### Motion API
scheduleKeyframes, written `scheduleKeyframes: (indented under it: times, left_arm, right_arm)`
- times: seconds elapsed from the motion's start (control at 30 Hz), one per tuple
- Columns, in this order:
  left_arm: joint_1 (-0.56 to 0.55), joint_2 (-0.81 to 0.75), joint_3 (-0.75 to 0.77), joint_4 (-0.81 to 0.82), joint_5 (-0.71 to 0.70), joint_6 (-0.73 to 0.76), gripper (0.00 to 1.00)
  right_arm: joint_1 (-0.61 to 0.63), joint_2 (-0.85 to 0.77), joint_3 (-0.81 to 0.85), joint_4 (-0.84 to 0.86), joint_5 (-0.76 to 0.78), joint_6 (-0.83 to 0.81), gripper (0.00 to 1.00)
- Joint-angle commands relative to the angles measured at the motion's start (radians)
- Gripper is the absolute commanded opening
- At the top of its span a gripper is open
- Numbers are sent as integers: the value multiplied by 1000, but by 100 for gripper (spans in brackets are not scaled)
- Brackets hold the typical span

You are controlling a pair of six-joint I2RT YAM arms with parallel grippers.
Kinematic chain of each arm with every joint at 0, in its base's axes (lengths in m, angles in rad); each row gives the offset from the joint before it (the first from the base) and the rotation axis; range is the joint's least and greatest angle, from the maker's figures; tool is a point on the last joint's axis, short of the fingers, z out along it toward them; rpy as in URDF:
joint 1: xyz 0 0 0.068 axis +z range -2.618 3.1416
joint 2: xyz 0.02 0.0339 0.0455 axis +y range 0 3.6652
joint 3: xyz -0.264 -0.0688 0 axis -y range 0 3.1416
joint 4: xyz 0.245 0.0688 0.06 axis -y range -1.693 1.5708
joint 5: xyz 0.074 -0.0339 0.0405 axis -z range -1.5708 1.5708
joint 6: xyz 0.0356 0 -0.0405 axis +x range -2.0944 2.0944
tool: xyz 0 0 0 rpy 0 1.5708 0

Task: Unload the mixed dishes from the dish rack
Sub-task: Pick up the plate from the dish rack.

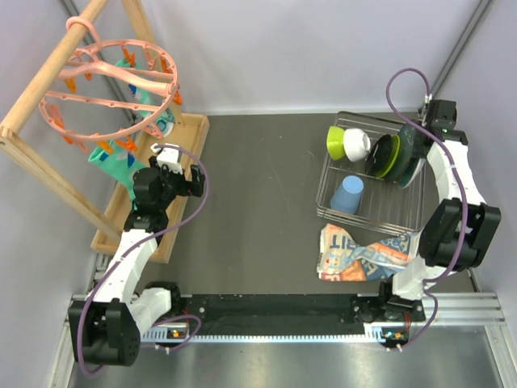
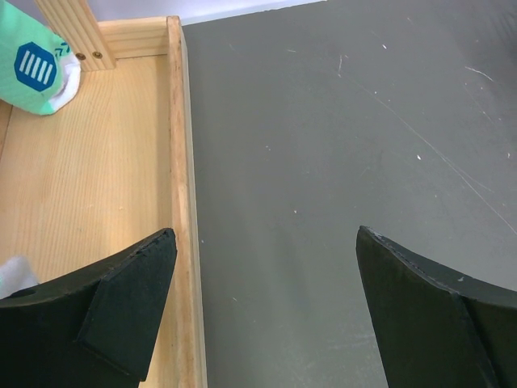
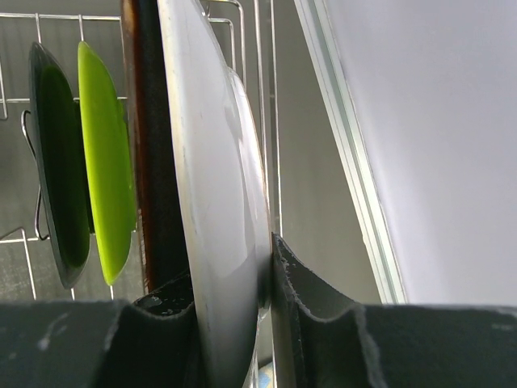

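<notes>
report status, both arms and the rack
Left jaws open, over grey table beside wooden tray. Right jaws shut on glossy white round plate, upright in silver wire dish rack. Dark plate close alongside.

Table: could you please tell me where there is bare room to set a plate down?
Bare: the grey stretch of table between the wooden tray and the dish rack. Crowded: the rack's back, packed with dishes, and the packet before it.

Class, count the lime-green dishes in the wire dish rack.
2: a lime-green bowl in the far-left corner of the dish rack, and a lime-green plate standing upright further right. More may be hidden behind them.
</notes>
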Motion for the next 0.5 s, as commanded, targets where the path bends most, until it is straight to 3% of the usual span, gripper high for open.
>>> scheduleKeyframes:
  times: [0.0,0.47]
  left_arm:
    - [0,-31,-5,54,17,-12,96]
    - [0,-33,-7,53,17,-11,96]
  right_arm:
    - [6,-110,100,88,67,-23,0]
    - [6,-175,97,96,84,-4,0]
